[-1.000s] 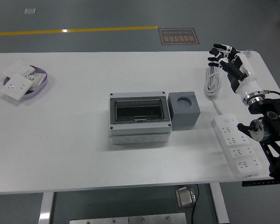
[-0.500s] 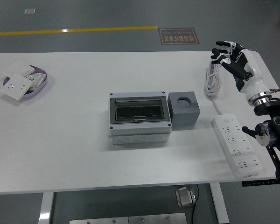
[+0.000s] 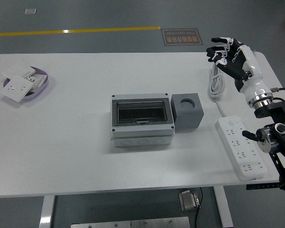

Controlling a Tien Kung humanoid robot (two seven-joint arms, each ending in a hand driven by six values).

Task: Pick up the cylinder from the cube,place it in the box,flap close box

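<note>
Job looks finished: right hand [image 3: 230, 59] spread and empty above cable [image 3: 215, 81], well apart from cube [image 3: 187, 111] beside shut box [image 3: 141, 121]; cylinder not visible, cube's hole empty.

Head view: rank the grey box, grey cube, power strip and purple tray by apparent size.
1. Grey box
2. Power strip, long but narrow
3. Purple tray and grey cube: too alike to rank; switch plates cover much of the tray.

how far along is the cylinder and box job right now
It looks finished or nearly so. The grey cube shows an empty hole, no cylinder is visible, and the box has its dark flap down. The right hand is open, holding nothing, over the far right table edge.
</note>
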